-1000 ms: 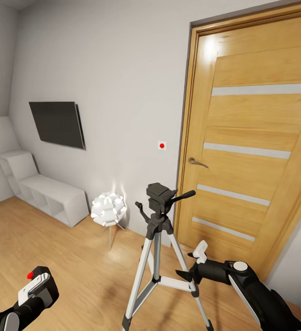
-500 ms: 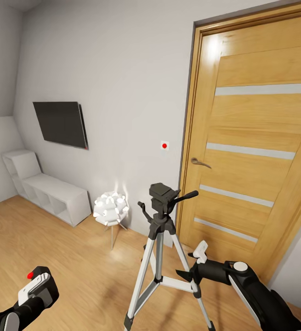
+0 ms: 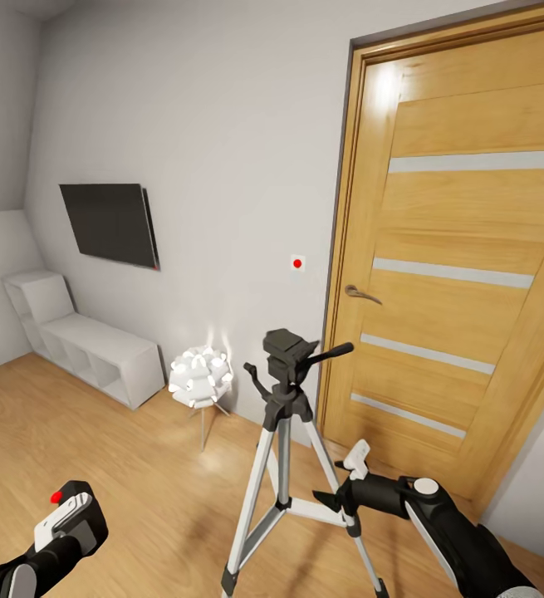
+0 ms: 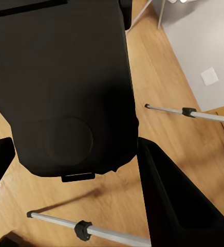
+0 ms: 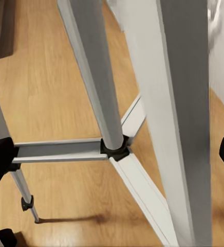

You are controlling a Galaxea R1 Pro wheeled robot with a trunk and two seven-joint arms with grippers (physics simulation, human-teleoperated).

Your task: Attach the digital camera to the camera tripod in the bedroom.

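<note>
My right gripper (image 3: pixel 338 498) now sits a little further left and lower in the head view, closing on the camera tripod (image 3: pixel 286 432), whose black head tilts slightly left of where it stood; earlier my whole view slid slightly, nudging the wall right

unevenly lit, with bright glare spots and darker areas. strong glare patch high on the wooden door (image 3: pixel 463 274), glowing white ball lamp (image 3: pixel 198 378) against the wall. faint soft shadow of the camera tripod (image 3: pixel 284 448) on the floor below the right gripper (image 3: pixel 338 490). wide-angle bowing at the head view's edges. close, slightly soft tripod legs in the right wrist view.
</note>
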